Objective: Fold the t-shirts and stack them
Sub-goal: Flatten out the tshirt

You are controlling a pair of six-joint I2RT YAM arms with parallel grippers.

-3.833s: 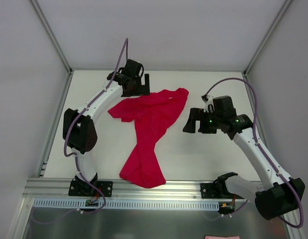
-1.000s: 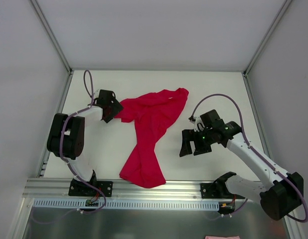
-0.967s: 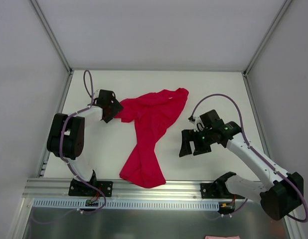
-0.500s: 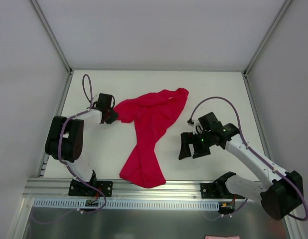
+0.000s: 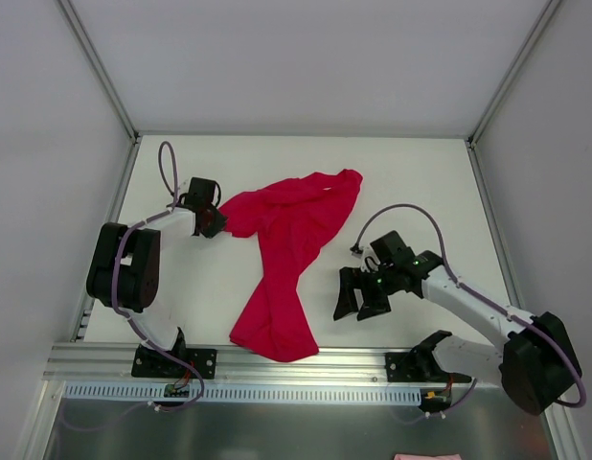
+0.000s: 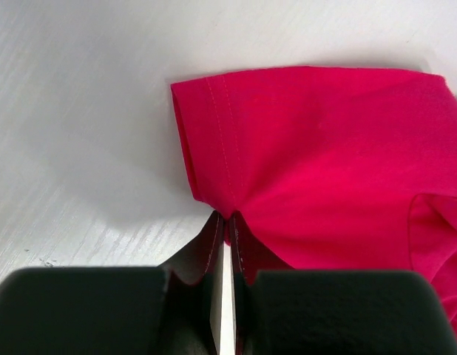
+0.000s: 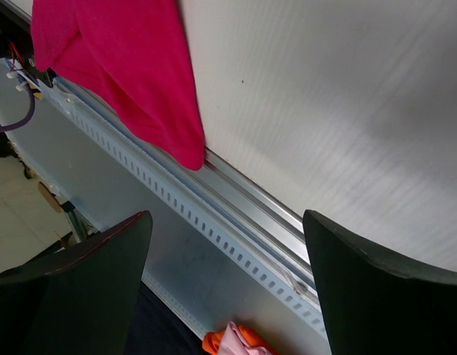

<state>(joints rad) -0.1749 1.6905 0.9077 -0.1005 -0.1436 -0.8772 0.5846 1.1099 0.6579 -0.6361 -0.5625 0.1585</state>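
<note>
One crimson-red t-shirt (image 5: 288, 249) lies crumpled on the white table, running from the far middle down to the near edge. My left gripper (image 5: 216, 225) sits at its left sleeve and is shut on the sleeve's hemmed edge (image 6: 227, 222); the stitched hem (image 6: 214, 133) bunches toward the jaws. My right gripper (image 5: 358, 299) hovers to the right of the shirt's lower part, open, with nothing between its fingers (image 7: 88, 288). In the right wrist view the shirt's bottom end (image 7: 132, 81) lies at the table's front edge.
A slotted metal rail (image 5: 306, 369) runs along the near edge of the table, with both arm bases bolted on it. White walls enclose the table on three sides. An orange and pink cloth (image 7: 236, 344) lies below the rail.
My left gripper has closed on the sleeve edge and drawn slightly left. My right arm has swung down and left toward the shirt's lower part, still open.
</note>
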